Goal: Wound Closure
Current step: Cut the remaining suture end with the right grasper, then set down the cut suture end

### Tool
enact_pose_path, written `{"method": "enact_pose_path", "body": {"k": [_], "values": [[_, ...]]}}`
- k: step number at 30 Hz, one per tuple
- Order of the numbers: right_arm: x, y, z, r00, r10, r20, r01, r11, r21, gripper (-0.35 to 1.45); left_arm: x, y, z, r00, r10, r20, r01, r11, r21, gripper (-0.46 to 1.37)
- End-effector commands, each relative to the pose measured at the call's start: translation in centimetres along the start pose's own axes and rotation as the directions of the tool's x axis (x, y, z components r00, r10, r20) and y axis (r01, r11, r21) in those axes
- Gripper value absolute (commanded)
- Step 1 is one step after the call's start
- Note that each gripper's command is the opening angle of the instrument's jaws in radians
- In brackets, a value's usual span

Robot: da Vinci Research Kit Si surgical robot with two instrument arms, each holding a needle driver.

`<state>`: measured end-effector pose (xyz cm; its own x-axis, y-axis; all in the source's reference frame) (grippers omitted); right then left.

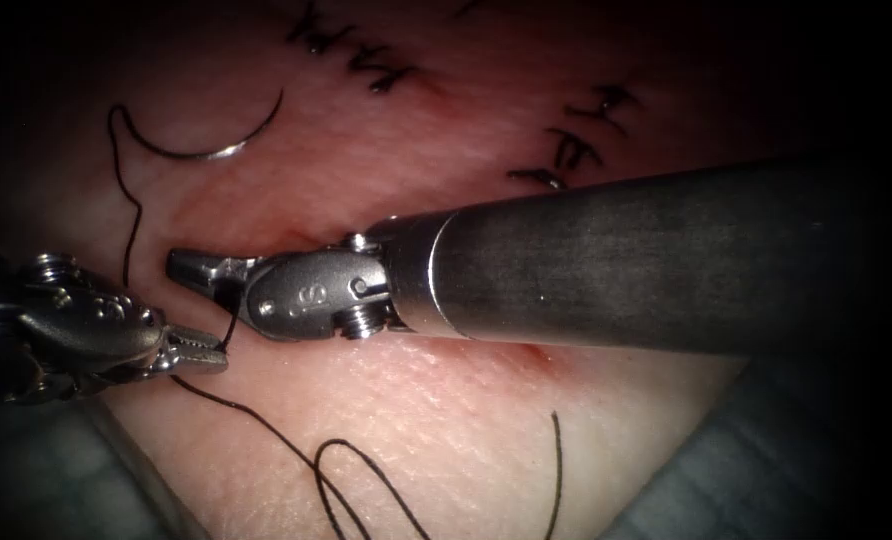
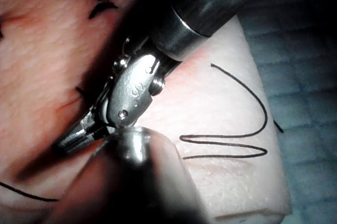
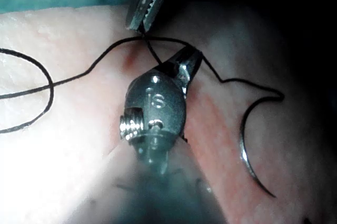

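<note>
Tissue (image 1: 446,420): pale pink pork belly lying under both tools; its edge meets a blue-green cloth (image 1: 686,490) at the lower corners of the endoscope view.
Cut: runs across the tissue behind the right tool; a reddish line of it shows just past the shaft (image 1: 536,355).
Earlier stitches (image 1: 576,140): short dark knotted stitches in a row along the far part of the tissue, also seen in the left wrist view (image 2: 97,5).
Right claw (image 1: 191,268): enters from the right on a long dark shaft, wrist bent, tip pointing left over the cut. Jaws look pressed together, and the thread crosses at their base; whether they pinch it cannot be told. In its own wrist view the tip (image 3: 187,63) sits where several strands cross.
Left claw (image 1: 198,350): low on the left side, clenched on the thread near its tip, just beside the right claw; toothed jaws also seen in the right wrist view (image 3: 145,10).
Thread (image 1: 356,470): black, loops loosely over the near tissue, rises to the left claw, then runs up the left side to the needle.
Needle (image 1: 216,140): curved, lying free on the tissue surface at upper left, held by neither tool, not in the tissue; seen too in the right wrist view (image 3: 247,161).
</note>
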<state>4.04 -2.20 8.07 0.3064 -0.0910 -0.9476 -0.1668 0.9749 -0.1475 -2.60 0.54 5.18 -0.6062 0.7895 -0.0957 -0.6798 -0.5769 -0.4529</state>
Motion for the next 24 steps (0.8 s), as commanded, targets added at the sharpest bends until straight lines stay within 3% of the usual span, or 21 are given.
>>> {"method": "enact_pose_path", "body": {"k": [1, 3, 6, 7, 11, 20, 24], "values": [[-0.01, 0.00, -0.02, 1.000, 0.000, -0.001, 0.000, 1.000, -0.003, -0.35, 0.00, 0.00, 0.00, 1.000, 0.000, 0.000, 0.000, 1.000, -0.010, -0.35], [-0.02, 0.00, -0.06, 1.000, -0.007, -0.004, 0.007, 1.000, 0.000, -0.27, -0.02, -0.01, -0.01, 1.000, 0.002, 0.000, -0.002, 1.000, -0.011, -0.35], [-0.05, 0.01, -0.17, 0.999, -0.007, 0.034, 0.008, 1.000, -0.025, 1.16, -0.03, -0.01, -0.02, 1.000, 0.003, 0.000, -0.003, 1.000, -0.011, -0.35], [-0.07, 0.02, -0.22, 0.998, -0.007, 0.058, 0.009, 0.999, -0.041, 1.32, -0.04, -0.01, -0.02, 1.000, 0.004, 0.000, -0.004, 1.000, -0.012, -0.35], [-0.15, 0.06, -0.54, 0.997, -0.007, 0.083, 0.011, 0.999, -0.051, 1.43, -0.06, -0.02, -0.03, 1.000, 0.005, 0.001, -0.005, 1.000, -0.013, -0.35], [-0.30, 0.19, -1.30, 0.992, 0.008, 0.127, 0.001, 0.998, -0.070, 1.43, -0.01, 0.00, -0.01, 0.999, 0.028, -0.015, -0.029, 0.999, -0.016, -0.35], [-0.34, 0.27, -1.64, 0.990, 0.015, 0.143, -0.001, 0.995, -0.096, 1.44, 0.07, 0.05, 0.02, 0.996, 0.068, -0.055, -0.070, 0.997, -0.025, -0.35]]}}
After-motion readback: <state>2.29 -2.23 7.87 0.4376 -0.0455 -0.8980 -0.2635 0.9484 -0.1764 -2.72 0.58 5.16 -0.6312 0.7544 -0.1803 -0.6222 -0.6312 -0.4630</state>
